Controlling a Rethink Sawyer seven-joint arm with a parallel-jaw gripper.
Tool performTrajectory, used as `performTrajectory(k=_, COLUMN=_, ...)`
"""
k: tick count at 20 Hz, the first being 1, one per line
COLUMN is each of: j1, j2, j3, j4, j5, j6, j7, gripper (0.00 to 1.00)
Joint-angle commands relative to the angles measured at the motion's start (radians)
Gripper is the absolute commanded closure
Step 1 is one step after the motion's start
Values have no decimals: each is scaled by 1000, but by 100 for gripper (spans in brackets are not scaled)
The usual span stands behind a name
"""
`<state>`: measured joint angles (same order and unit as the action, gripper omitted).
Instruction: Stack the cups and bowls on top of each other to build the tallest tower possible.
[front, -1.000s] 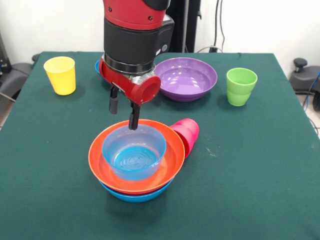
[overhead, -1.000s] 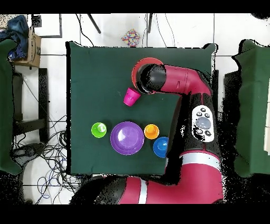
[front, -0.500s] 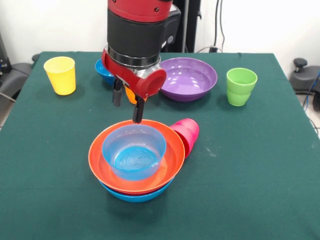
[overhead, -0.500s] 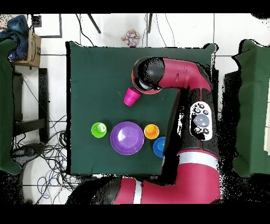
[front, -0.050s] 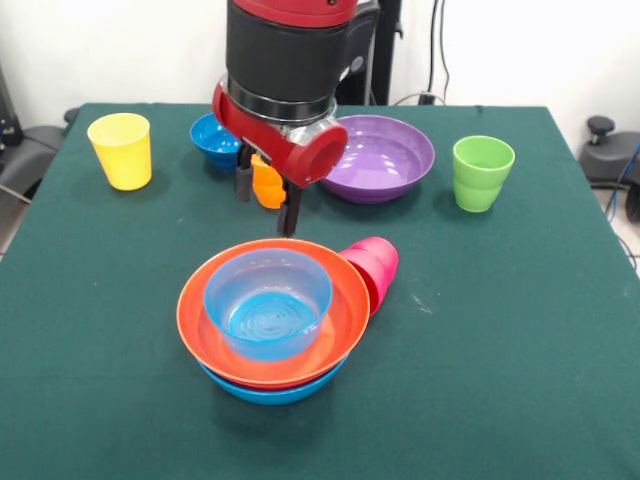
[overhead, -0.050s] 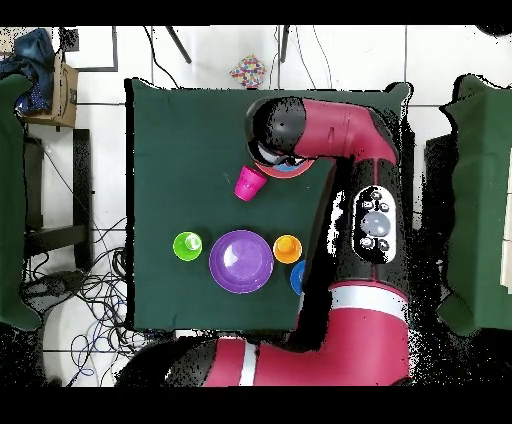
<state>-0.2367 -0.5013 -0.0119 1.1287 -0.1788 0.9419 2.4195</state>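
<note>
Honestly, from my remote seat I read the front view left to right. At about ten o'clock on the green surface (front, -0.050s: 520, 330) the yellow cup (front, -0.050s: 121, 150) stood upright, well apart from everything else. Next came the small dark-blue bowl (front, -0.050s: 213, 139) near eleven o'clock, and just beside it the orange cup (front, -0.050s: 267, 185), partly hidden behind the claw (front, -0.050s: 266, 202).

My claw hung above the far rim of the tower (front, -0.050s: 272, 320), its two dark fingers (front, -0.050s: 290, 212) spread apart and holding nothing, clear of the ware below. That tower sat near the centre: a light-blue bowl (front, -0.050s: 268, 390) at the base, a large orange bowl (front, -0.050s: 335, 325) nested in it, and a smaller light-blue bowl (front, -0.050s: 268, 300) resting inside that.

At the tower's two o'clock the pink cup (front, -0.050s: 372, 268) lay on its side, touching the orange rim. Farther back, around one o'clock, the purple bowl (front, -0.050s: 375, 157) sat upright, and the green cup (front, -0.050s: 481, 172) stood at two o'clock near the right edge.
</note>
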Motion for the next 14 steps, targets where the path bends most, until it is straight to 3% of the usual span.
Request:
performTrajectory(k=1, j1=88, j2=12, j3=26, j4=-44, j5=-10, j6=161, j7=42, gripper=0)
performTrajectory(k=7, j1=168, j2=24, j3=-20, j4=-72, j5=38, j6=218, j7=173, gripper=0)
performTrajectory(k=14, j1=230, j2=38, j3=-70, j4=-57, j5=99, j6=193, j7=251, gripper=0)
